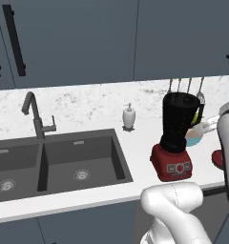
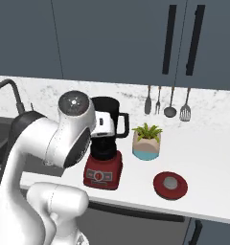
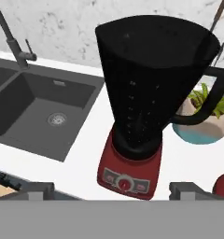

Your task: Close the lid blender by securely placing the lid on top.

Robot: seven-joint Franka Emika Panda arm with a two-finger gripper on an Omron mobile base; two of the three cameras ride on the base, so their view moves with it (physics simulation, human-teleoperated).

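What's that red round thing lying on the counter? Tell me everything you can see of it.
It is the lid of the blender: a flat, round red disc with a small grey knob at its centre. It lies flat, knob up, on the white counter, to the right of the blender and in front of the potted plant. Nothing touches it except the counter; the jar is open.
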